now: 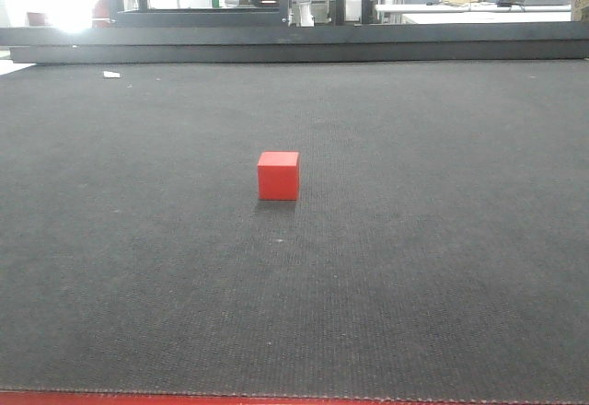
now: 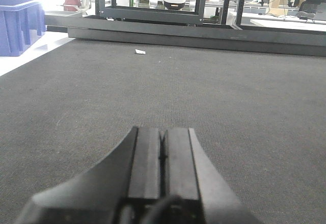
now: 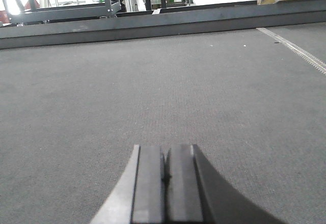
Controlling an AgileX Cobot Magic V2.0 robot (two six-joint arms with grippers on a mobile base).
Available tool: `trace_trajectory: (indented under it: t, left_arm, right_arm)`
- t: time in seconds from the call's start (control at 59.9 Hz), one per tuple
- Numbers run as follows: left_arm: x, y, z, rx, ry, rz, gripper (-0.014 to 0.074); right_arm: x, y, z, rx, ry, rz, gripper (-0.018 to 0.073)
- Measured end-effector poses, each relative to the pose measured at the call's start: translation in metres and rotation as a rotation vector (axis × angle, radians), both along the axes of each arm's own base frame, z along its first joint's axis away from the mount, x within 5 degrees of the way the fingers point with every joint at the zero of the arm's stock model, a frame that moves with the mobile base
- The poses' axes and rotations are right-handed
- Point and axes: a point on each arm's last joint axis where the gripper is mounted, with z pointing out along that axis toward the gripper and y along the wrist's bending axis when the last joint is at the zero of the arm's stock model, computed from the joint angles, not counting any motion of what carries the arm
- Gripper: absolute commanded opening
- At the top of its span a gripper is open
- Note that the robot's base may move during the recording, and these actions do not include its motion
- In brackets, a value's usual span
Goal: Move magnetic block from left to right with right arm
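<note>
The magnetic block (image 1: 278, 176) stands mid-way across the dark mat (image 1: 442, 267), bare carpet all round, well apart from its far rail (image 1: 294, 48) and red near edge (image 1: 184, 399). The left gripper (image 2: 162, 132) and right gripper (image 3: 164, 151) are both clenched, fingers touching.

- In the front view the light is even and bright, and the weave of the mat (image 1: 414, 267) looks sharp.
- A strong glare patch (image 1: 69, 5) burns out the top left corner.
- The magnetic block (image 1: 278, 176) throws only a small, soft shadow on its near side.
- In both wrist views the far background is overexposed. The left gripper (image 2: 163, 132) and the right gripper (image 3: 164, 150) look a little soft, out of focus.
</note>
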Motion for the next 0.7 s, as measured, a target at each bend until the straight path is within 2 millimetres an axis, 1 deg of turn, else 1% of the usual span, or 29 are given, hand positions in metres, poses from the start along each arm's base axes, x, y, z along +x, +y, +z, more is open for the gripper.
trace_trajectory:
  t: [0.702]
  left_arm:
    - [0.0, 0.0, 0.0, 0.0, 0.0, 0.0, -0.0116]
  right_arm:
    - [0.0, 0.0, 0.0, 0.0, 0.0, 0.0, 0.0068]
